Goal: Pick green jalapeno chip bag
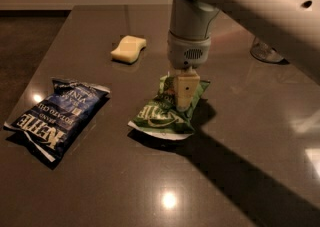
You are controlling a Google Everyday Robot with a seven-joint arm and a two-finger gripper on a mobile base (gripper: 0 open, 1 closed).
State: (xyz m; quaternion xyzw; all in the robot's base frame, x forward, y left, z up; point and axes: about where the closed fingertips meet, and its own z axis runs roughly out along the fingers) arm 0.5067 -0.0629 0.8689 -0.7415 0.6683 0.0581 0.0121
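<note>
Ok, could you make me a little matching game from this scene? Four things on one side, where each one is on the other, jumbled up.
Things
1. green jalapeno chip bag
2. dark blue Kettle chip bag
3. yellow sponge
4. gripper

Places
A. lying flat near the left edge of the table
B. pointing down over the far end of the green bag
C. middle of the table, below the arm
D. farther back on the table, lying on its own

Pairs: 1-C, 2-A, 3-D, 4-B
</note>
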